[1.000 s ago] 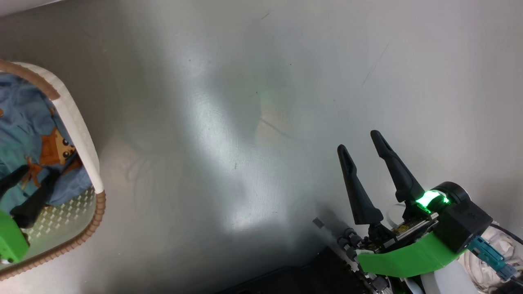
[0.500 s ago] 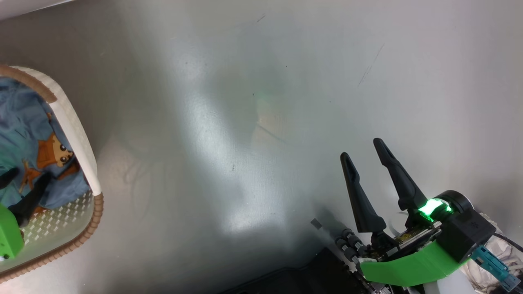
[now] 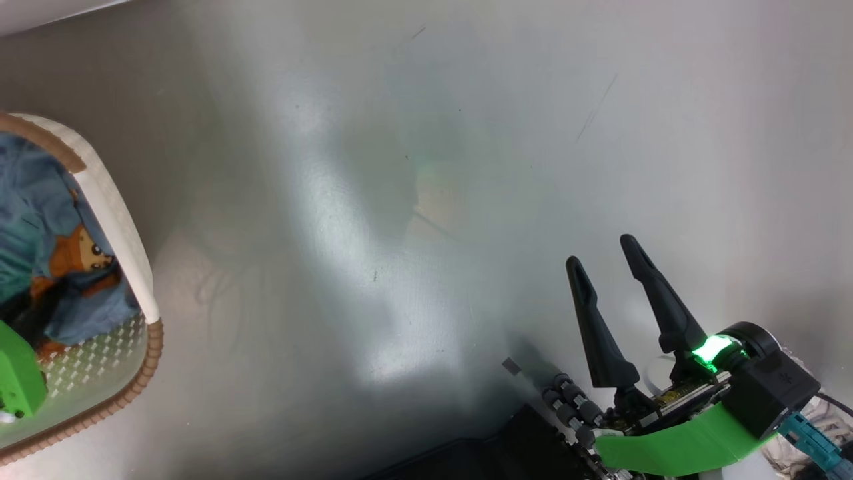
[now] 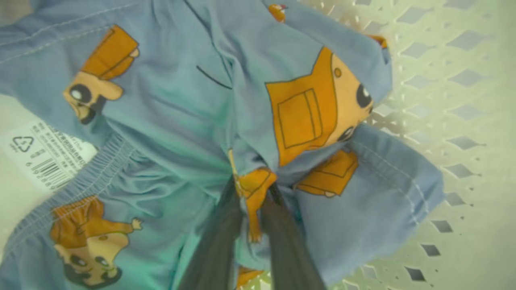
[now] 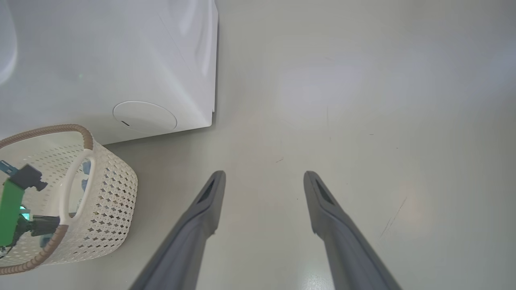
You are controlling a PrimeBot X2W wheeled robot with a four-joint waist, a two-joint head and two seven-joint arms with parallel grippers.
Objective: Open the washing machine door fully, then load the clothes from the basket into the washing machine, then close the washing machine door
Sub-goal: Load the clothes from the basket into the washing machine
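Note:
The basket (image 3: 116, 200) stands at the left edge of the head view, with the light blue clothes (image 3: 40, 220) and their brown cartoon figures inside. In the left wrist view my left gripper (image 4: 252, 185) is shut on the clothes (image 4: 193, 121), a bunched fold with an orange figure pinched between its dark fingers, above the basket's perforated bottom (image 4: 463, 100). My right gripper (image 3: 600, 253) hangs open over bare floor at the lower right, holding nothing. In the right wrist view, the right gripper (image 5: 264, 175) faces the floor, the basket (image 5: 113, 189) and the white washing machine (image 5: 121, 60). The washing machine door is out of view.
The machine's round flap (image 5: 144, 117) sits low on its front, just behind the basket. Glossy grey floor (image 3: 400, 233) stretches between the basket and my right arm. My own dark base (image 3: 506, 447) shows at the bottom of the head view.
My left gripper's fingers have come together on the cloth, gathering it into a fold. The head view has shifted slightly. The right gripper stays open.

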